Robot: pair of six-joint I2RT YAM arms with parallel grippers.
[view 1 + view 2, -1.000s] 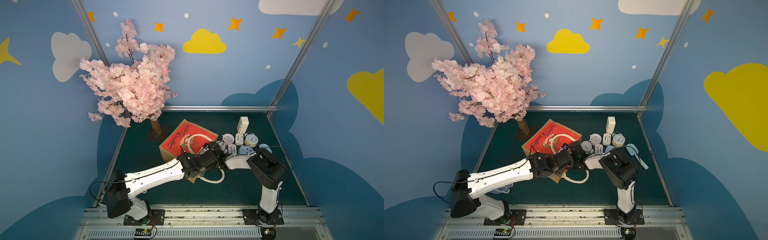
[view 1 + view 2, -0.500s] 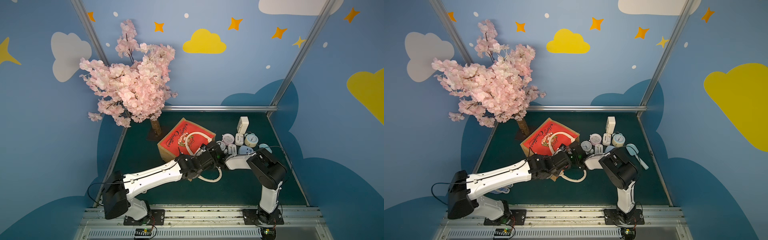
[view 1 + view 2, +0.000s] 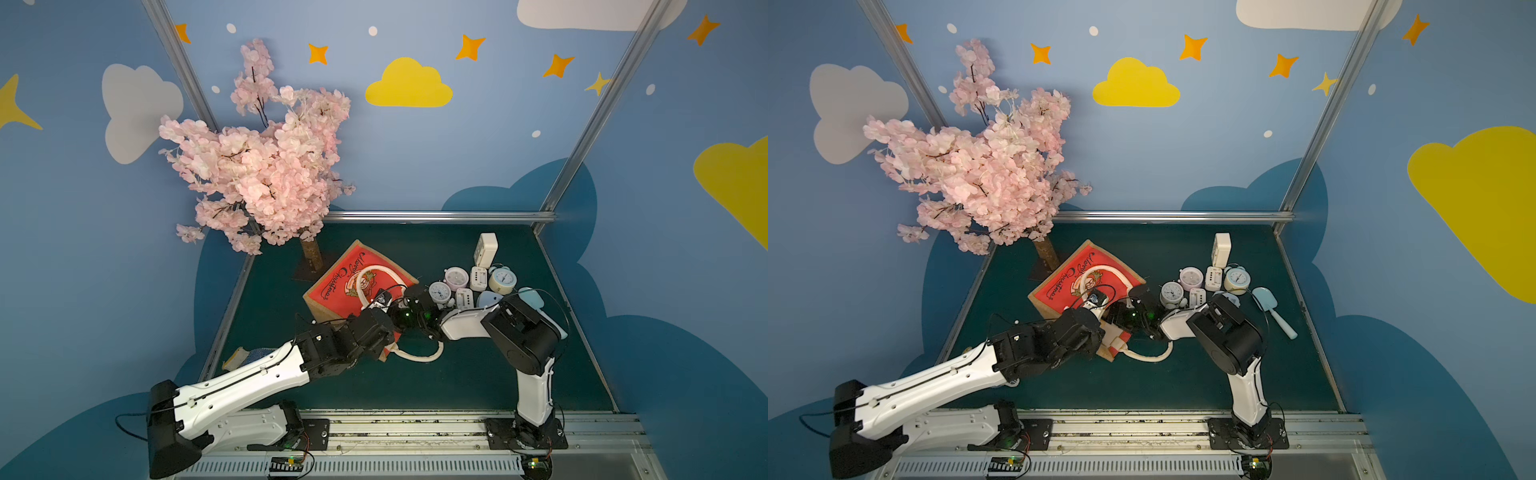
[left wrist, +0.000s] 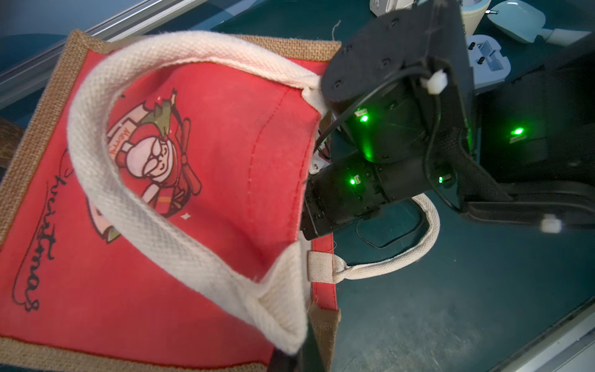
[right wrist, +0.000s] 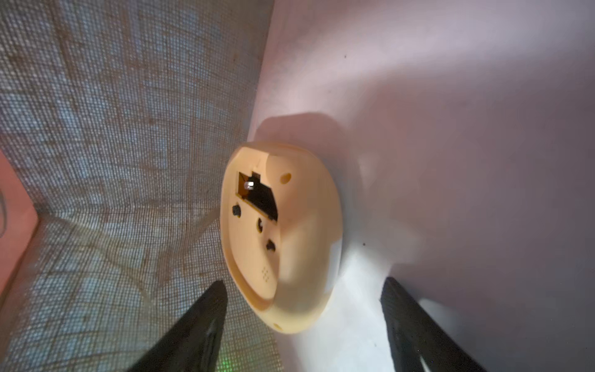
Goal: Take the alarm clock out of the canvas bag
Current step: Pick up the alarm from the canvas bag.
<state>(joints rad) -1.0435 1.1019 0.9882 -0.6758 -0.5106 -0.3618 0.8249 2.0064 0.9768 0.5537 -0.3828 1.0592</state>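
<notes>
The canvas bag (image 3: 349,286) (image 3: 1075,282) lies on its side on the green table, red printed panel (image 4: 225,161) up. My left gripper (image 4: 294,360) is shut on the cream rim at the near corner of the bag's mouth, where a cream handle (image 4: 128,193) joins. My right gripper (image 5: 304,283) is inside the bag and open. The alarm clock (image 5: 289,232), pale yellow with its back showing, rests against the cream lining. Its near end sits between the two black fingers (image 5: 206,315), with gaps on both sides. In both top views the clock is hidden.
Several other clocks (image 3: 478,278) cluster at the back right beside a light blue long-handled object (image 3: 1266,303). A pink blossom tree (image 3: 266,174) stands at the back left. The bag's second handle (image 3: 419,355) loops on the table under my right wrist (image 3: 419,318).
My left gripper has closed on the bag's rim. The bag has shifted slightly to the left. My right arm has stayed at the bag's mouth.
</notes>
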